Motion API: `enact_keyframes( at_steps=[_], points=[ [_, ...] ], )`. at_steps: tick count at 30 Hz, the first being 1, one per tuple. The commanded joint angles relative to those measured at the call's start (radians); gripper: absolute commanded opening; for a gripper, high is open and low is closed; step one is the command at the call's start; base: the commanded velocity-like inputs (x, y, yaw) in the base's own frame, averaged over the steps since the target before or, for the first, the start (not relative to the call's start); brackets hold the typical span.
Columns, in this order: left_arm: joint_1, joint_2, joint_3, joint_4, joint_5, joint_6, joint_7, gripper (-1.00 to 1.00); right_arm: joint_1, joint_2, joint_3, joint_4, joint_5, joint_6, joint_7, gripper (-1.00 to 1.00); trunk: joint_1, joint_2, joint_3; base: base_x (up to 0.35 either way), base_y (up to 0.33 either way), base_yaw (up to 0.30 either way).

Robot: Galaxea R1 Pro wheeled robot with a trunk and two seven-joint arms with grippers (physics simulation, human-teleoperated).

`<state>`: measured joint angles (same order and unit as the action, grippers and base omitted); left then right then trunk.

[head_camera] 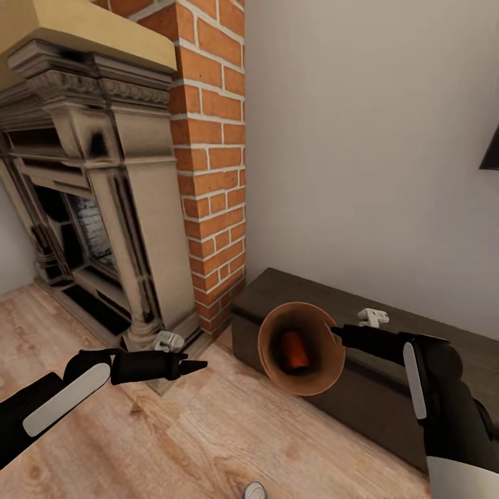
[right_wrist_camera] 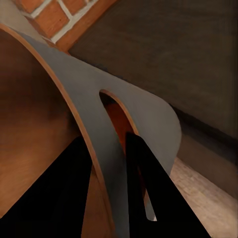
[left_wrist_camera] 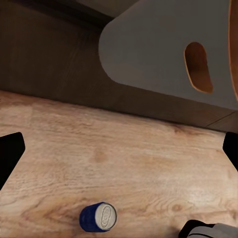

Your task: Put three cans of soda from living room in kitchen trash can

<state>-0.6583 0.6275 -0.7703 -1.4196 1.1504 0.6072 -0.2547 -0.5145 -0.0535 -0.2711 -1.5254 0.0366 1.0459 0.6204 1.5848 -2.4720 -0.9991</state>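
Head view: brick chimney, fireplace, dark cabinet nearby.

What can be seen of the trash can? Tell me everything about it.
The trash can is a round, bin, grey outside and copper-brown inside, with smooth walls, tapering towards its base. It is tilted, its mouth facing the head camera, held off the floor in front of a dark low cabinet. The right pincer is shut on its rim, one finger inside, one outside. An orange can lies inside.

Left gripper extended forward, jaws apart, empty. Right gripper jaws clamped across the bin rim.
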Motion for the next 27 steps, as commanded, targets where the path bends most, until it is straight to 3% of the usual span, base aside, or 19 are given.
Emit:
enact_keyframes(
  at_steps=[1,15,27],
  points=[
    [0.000,0.000,0.000,0.000,0.000,0.000,0.000,1.00,-0.001,0.000,-0.002,-0.006,0.017,0.001,-0.003,-1.00,0.000,0.000,0.000,0.000,0.075,-0.036],
    [0.000,0.001,0.000,-0.001,0.000,-0.001,0.000,1.00,-0.001,0.000,-0.002,-0.006,0.017,0.001,-0.004,-1.00,0.000,0.000,0.006,0.000,0.268,-0.063],
    [0.000,0.001,0.000,-0.001,0.000,0.000,0.000,1.00,-0.001,0.001,-0.002,-0.007,0.017,0.001,-0.004,-1.00,0.000,0.000,0.020,0.000,0.039,-0.192]
  ],
)
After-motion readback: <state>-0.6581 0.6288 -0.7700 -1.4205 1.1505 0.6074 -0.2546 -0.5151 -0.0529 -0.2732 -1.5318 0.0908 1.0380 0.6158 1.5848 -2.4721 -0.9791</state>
